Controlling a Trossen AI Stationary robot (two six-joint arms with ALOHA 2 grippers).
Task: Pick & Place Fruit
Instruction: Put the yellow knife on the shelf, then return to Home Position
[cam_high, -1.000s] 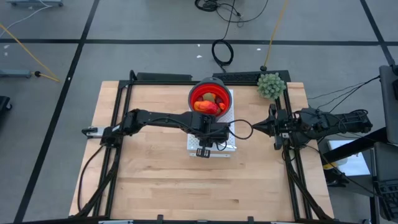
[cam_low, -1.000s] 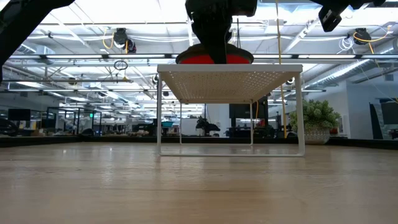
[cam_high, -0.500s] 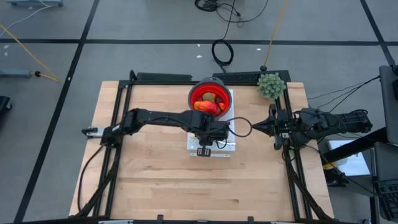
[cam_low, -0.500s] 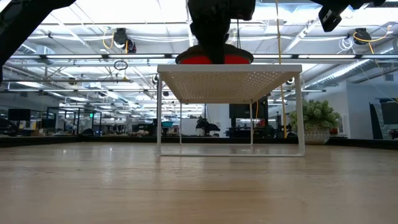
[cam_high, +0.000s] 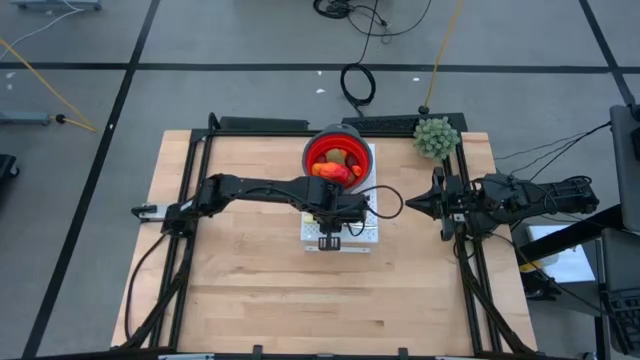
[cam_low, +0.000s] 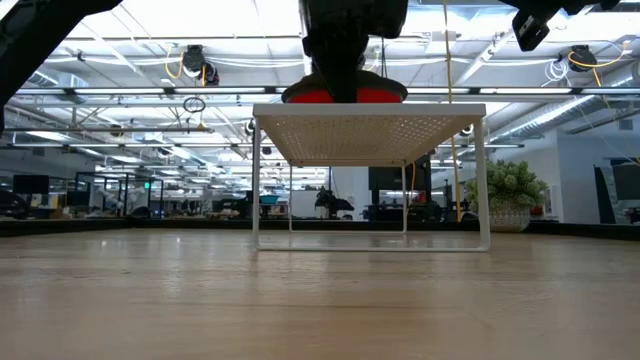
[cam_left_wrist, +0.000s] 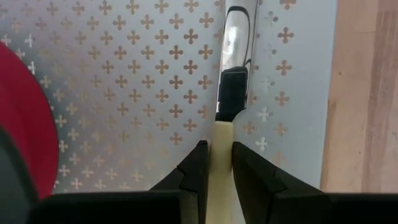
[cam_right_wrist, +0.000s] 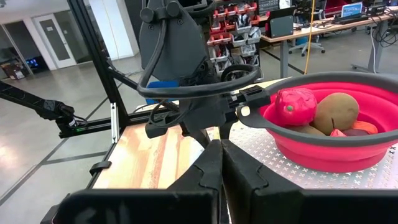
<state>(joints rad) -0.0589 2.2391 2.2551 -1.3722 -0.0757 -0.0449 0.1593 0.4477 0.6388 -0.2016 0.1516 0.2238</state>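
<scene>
Fruit fills a red bowl with a grey rim, which stands on the far half of a white perforated rack near the middle of the tabletop's far edge. My right wrist view shows a knobbly red piece, a brown-green oval and part of an orange piece, heaped and touching.

On the rack's near half, beside the bowl, lies a knife with a pale yellow handle and a bright blade. My left gripper is above it with both fingers closed against the handle's sides.

My right gripper waits shut near the tabletop's right edge, pointing at the rack.

Risks, as I judge them:
- The grip sits on the handle close to the blade, so the handle's weight may pivot the knife out of the pinch if I lift.
- A swing of the blade toward the bowl may strike its rim and tip fruit out.
- The knife is no fruit, so lifting it may not advance the task.
</scene>
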